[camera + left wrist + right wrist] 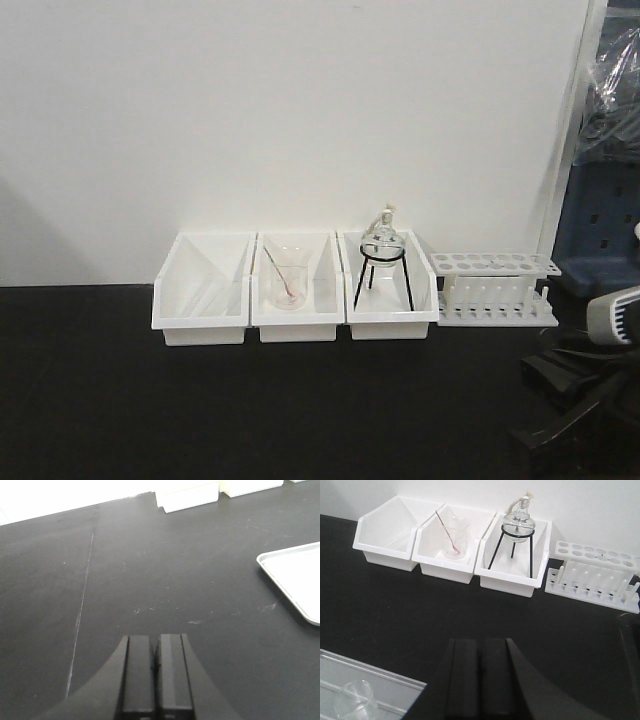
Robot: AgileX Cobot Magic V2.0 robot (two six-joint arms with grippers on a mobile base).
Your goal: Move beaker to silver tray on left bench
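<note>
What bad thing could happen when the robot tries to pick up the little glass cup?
The small beaker is clear glass and hard to see on its tray, so the right gripper, now shut, might miss it or knock it over. It is thin glass, so a hard squeeze could crack it. Another beaker with a pinkish rod sits in a white bin; the robot could mistake it for the target.

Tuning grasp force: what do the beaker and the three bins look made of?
Beaker: clear glass by the look, see-through with glossy rim highlights, standing upright in a tray. Bins: opaque white, smooth and slightly glossy, probably moulded plastic.
</note>
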